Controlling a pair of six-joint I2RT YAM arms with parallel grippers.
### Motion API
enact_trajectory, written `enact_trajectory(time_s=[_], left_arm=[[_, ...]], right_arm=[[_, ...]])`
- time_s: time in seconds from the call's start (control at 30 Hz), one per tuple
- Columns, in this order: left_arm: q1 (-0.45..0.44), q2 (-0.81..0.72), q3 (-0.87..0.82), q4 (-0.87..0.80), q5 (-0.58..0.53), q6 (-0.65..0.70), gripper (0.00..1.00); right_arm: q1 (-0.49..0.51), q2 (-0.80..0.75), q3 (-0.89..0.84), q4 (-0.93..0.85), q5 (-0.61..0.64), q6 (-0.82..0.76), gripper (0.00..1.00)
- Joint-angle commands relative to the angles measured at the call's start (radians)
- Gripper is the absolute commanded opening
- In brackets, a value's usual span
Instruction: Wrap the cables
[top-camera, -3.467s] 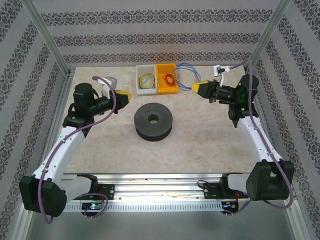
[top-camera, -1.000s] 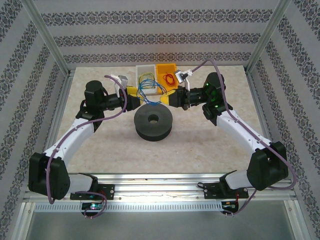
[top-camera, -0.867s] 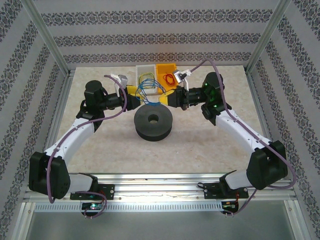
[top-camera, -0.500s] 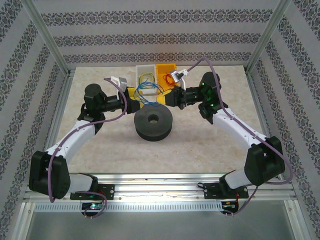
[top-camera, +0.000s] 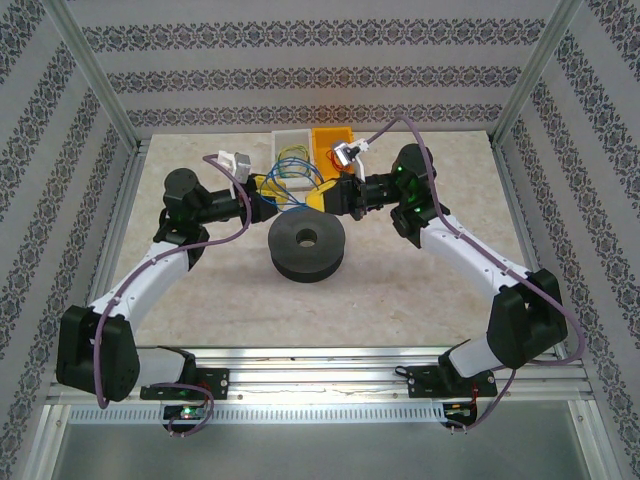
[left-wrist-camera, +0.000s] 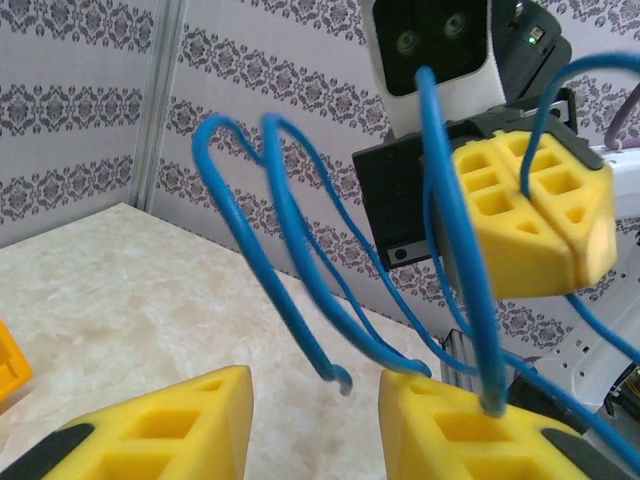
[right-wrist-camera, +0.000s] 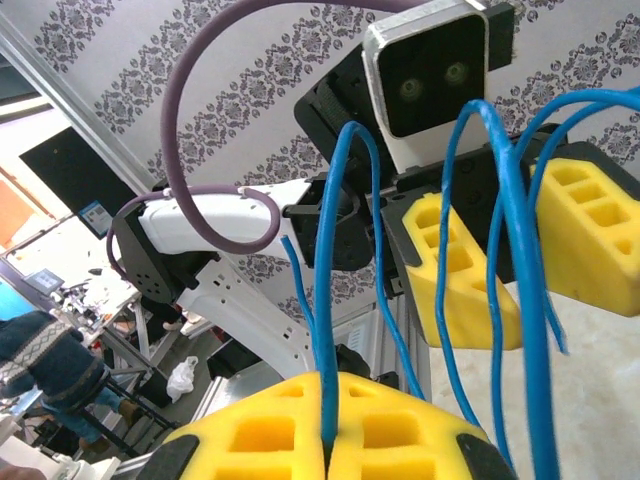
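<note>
Patterned wallpaper lines 3 sides of my cell, and the tabletop below is a pale marbled slab. From the top camera I see a black spool lying flat at the middle of it, with a white bin and a yellow bin side by side at the far edge.

Both arms reach in over the far side of the spool, their tips close together and facing each other. Between them hangs the blue cable, bunched in several loose loops in the air above the table.

The right gripper has its 2 yellow pads pressed together, and a strand of the blue cable rises straight out of the seam, so it is clamped. The left wrist camera shows that same closed pair with the strands running past it.

The left gripper stands with a clear gap between its pads. Loops of the blue cable hang over that gap, and 1 strand comes down onto the right-hand pad. I can't tell from here whether it is merely resting there or caught. From the right wrist I see those pads apart, with strands passing between them.
</note>
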Motion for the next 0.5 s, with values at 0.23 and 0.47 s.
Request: enact_trajectory(time_s=[0.23, 0.47], left_arm=[[0.009, -0.053, -0.008, 0.069, 0.016, -0.002, 0.29], [0.009, -0.071, -0.018, 0.069, 0.010, 0.001, 0.15]], right_arm=[[0.025, 0.032, 0.014, 0.059, -0.006, 0.020, 0.00], [0.031, 0.039, 0.015, 0.065, -0.004, 0.024, 0.00]])
